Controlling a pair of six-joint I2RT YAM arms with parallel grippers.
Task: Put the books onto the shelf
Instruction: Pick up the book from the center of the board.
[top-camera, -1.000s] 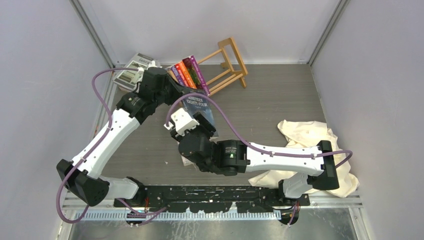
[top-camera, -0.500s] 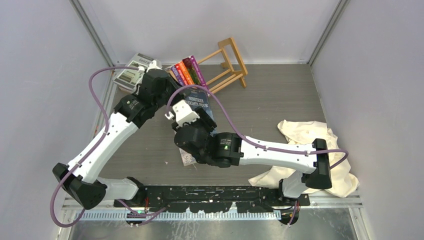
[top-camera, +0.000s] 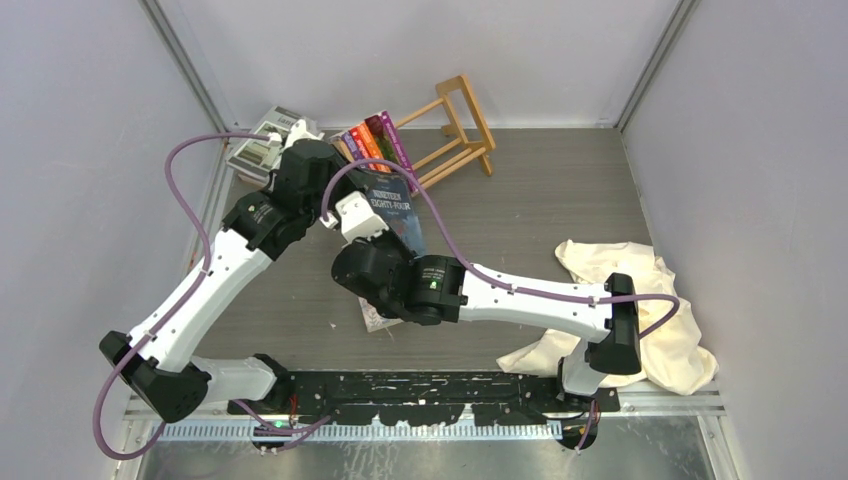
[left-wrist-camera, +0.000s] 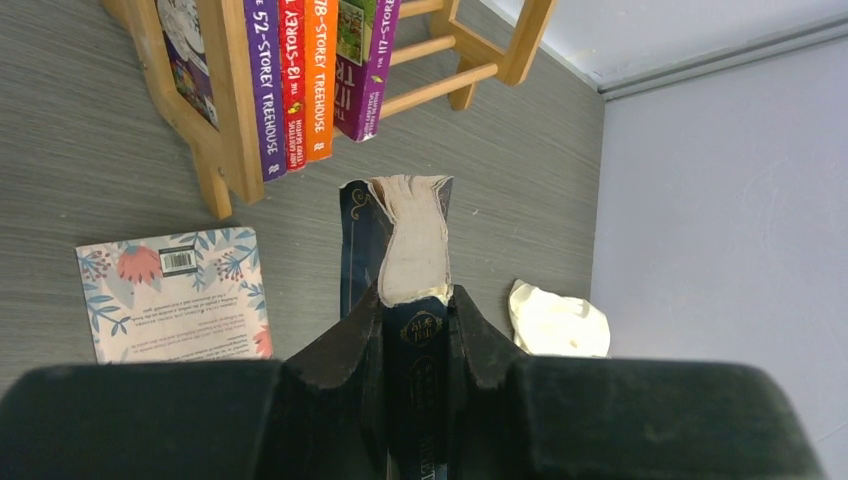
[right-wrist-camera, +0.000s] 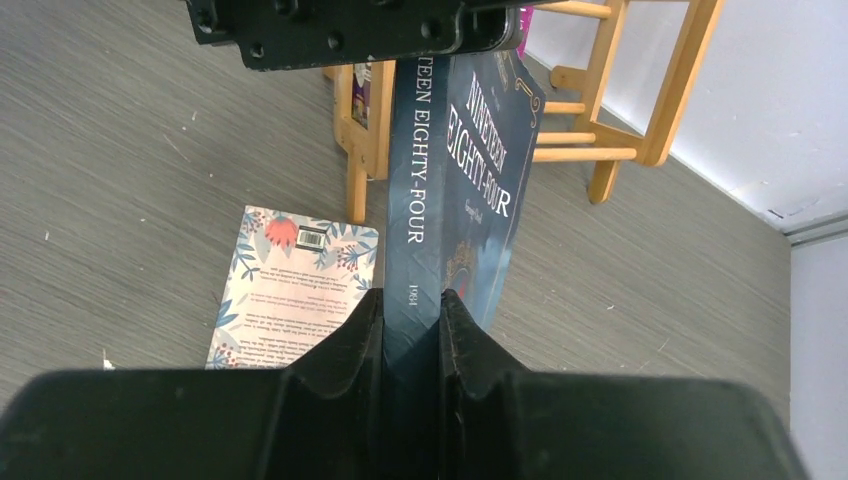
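left gripper (left-wrist-camera: 415, 305): fingers together on the dark blue book (right-wrist-camera: 470, 190), one on each cover, at the end where the pale page block fans out a little.

right gripper (right-wrist-camera: 410, 300): fingers clamped across the same book's spine, near the end of the title lettering. the left gripper's black body sits at the opposite end of the spine.

the dark blue book is carried on edge between the two grippers, front cover angled to one side. it is just in front of the shelf (top-camera: 462, 130), near its occupied end.

the shelf is light wood, set skewed at the far edge of the table (top-camera: 540, 200). four paperbacks (left-wrist-camera: 318, 70) stand in it with spines out: purple, red, orange, purple with green. they are bunched at one end frame and the rest of the slats are bare.

floral book (left-wrist-camera: 175, 290): flat on the table, back cover up, beside the shelf's end frame and close to the held book.

grey and white books (top-camera: 265, 140): in the far left corner, partly behind the left arm.

cream cloth (top-camera: 640, 290): crumpled on the right side of the table, well apart from the shelf.
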